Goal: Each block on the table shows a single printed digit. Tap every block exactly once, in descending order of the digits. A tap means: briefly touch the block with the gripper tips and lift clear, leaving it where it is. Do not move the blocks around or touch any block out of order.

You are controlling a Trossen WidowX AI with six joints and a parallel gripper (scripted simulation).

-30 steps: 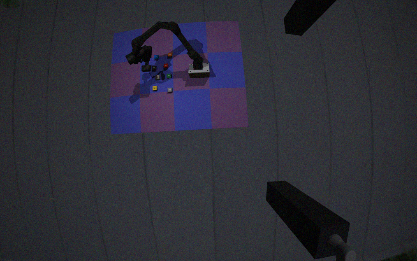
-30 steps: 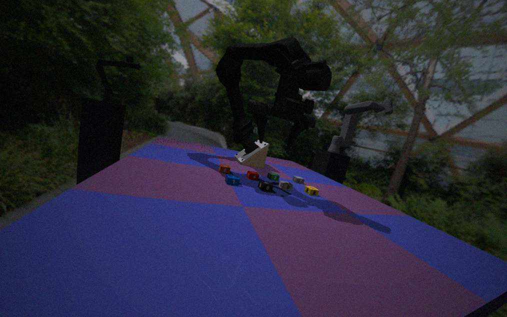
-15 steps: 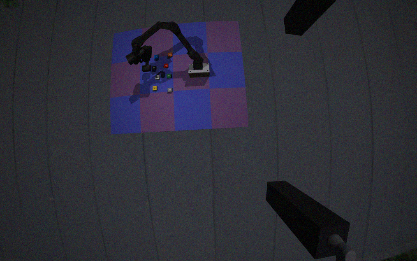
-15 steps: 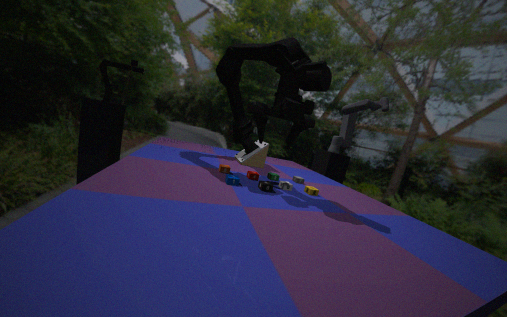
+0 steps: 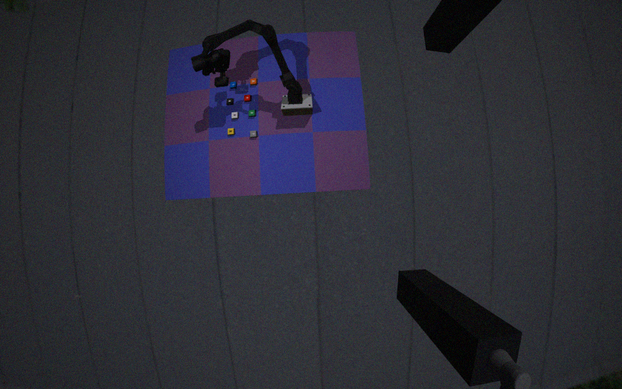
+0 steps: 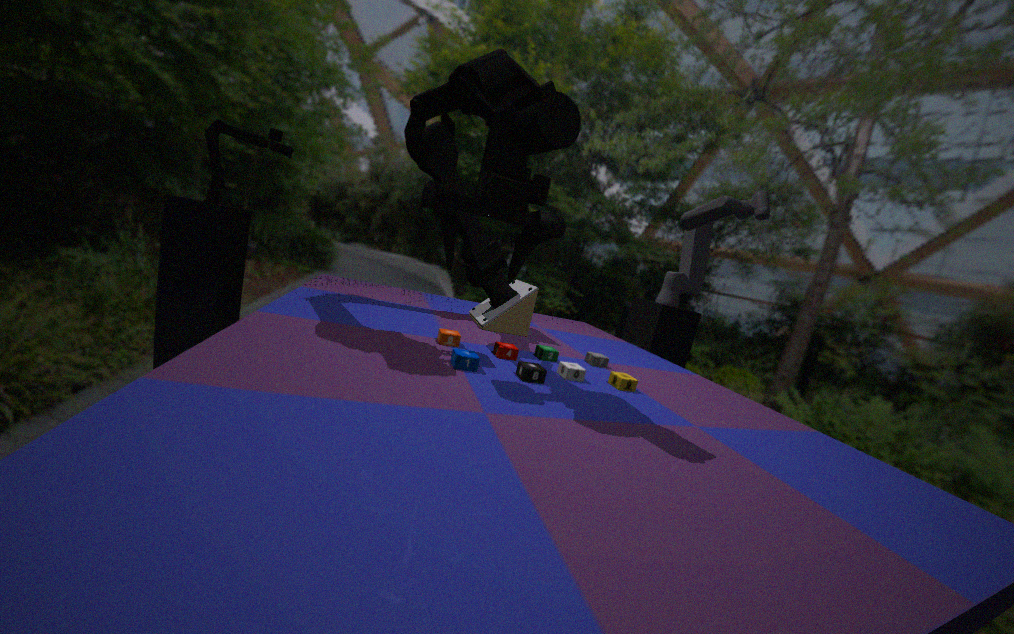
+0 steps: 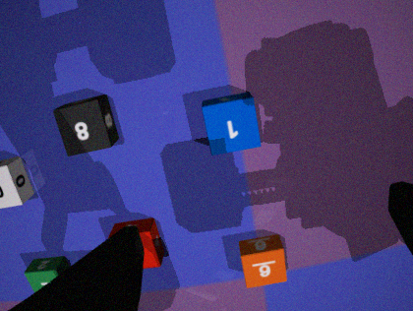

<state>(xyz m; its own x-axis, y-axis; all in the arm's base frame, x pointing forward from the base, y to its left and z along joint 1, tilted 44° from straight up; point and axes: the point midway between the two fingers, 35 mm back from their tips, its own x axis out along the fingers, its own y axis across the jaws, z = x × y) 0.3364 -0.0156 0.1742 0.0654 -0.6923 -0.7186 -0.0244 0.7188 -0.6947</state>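
My gripper [image 6: 482, 275] [image 7: 266, 218] is open and empty, high above the blocks. In the wrist view its fingertips straddle the area between the blue block [image 5: 233, 84] [image 7: 231, 118], digit 1, and the orange block [image 5: 253, 81] [image 7: 263, 278], a barred 6 or 9. The black block [image 5: 229, 101] [image 7: 74, 118] shows 8. The red block [image 6: 505, 351] [image 7: 153, 246] shows 4 and is partly behind the left finger. The green block [image 6: 545, 352] [image 7: 36, 281] shows 2, the white block [image 6: 571, 371] [image 7: 11, 189] 0. The yellow block [image 5: 230, 131] and grey block [image 5: 253, 134] are outside the wrist view.
The blocks lie in two loose rows on the blue and purple checkered table [image 5: 284, 165]. The arm's pale base [image 5: 297, 106] stands beside them. Dark arm shadows fall across the blocks' area. Large dark beams [image 5: 454, 321] are far off to the side.
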